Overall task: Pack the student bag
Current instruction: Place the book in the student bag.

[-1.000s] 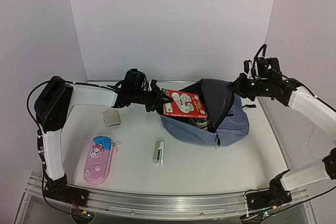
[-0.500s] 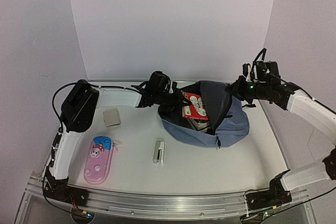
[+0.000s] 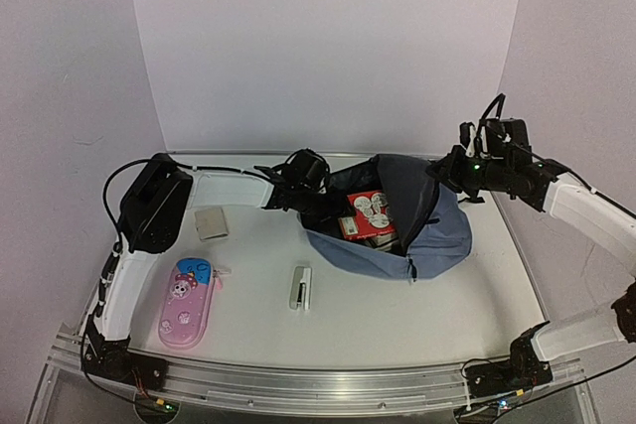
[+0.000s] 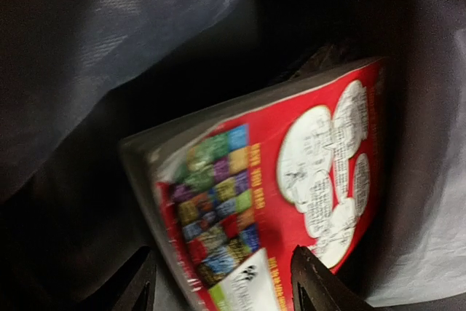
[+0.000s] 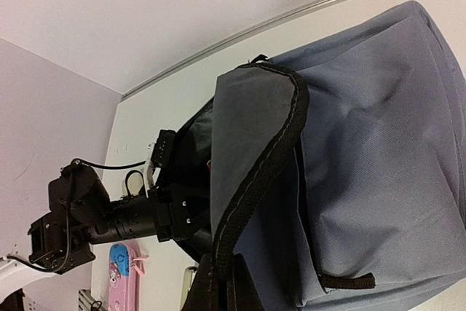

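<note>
The student bag [image 3: 437, 230], slate-blue with a black zipper edge, lies at the back right of the table with its mouth facing left. My right gripper [image 3: 442, 168] is shut on the black zipper edge of the bag's flap [image 5: 255, 172] and holds it up. My left gripper [image 3: 323, 208] reaches into the mouth. Its jaws stand open, and the near end of a red picture book [image 4: 313, 165] lies between the fingers [image 4: 313, 282]. The book [image 3: 370, 213] rests inside on other dark contents against the dark lining [image 4: 95, 27].
A pink-and-blue pencil case [image 3: 186, 302] lies at the front left. A small white stapler-like item [image 3: 300, 286] sits mid-table, and a flat beige block [image 3: 211, 222] lies left of the bag. White walls enclose the table on three sides.
My left arm carried the red book to the right into the bag's mouth, and its jaws have opened. The book sits lower inside the bag. The right arm has held still.
</note>
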`<control>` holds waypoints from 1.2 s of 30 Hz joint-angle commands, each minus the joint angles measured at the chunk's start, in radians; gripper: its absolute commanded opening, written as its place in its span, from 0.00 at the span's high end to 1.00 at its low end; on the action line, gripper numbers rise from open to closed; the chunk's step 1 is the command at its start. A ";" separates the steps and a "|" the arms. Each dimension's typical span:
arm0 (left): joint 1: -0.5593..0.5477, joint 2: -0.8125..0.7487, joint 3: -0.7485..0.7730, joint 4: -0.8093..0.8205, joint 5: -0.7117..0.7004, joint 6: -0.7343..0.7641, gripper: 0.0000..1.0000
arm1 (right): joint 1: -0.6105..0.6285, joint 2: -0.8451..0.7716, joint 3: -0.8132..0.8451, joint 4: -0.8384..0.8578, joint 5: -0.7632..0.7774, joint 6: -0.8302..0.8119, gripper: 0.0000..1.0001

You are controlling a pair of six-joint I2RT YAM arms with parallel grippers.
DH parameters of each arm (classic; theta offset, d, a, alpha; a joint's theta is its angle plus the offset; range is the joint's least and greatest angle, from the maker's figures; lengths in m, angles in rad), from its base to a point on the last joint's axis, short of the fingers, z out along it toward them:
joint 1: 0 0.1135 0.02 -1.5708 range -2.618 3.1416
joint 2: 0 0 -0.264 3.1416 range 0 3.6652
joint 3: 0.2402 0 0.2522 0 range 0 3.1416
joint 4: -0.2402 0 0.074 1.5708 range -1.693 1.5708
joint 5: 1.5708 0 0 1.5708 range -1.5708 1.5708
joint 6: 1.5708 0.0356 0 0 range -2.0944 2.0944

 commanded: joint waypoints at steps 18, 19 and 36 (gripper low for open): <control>-0.076 0.063 0.256 -0.087 -0.038 0.061 0.66 | -0.002 -0.051 -0.031 0.065 0.066 0.027 1.00; -0.081 0.077 0.275 -0.084 -0.030 0.055 0.66 | -0.003 -0.051 -0.034 0.066 0.068 0.028 1.00; -0.096 -0.012 0.269 -0.145 -0.078 0.130 0.46 | -0.003 -0.085 -0.061 0.066 0.139 0.040 1.00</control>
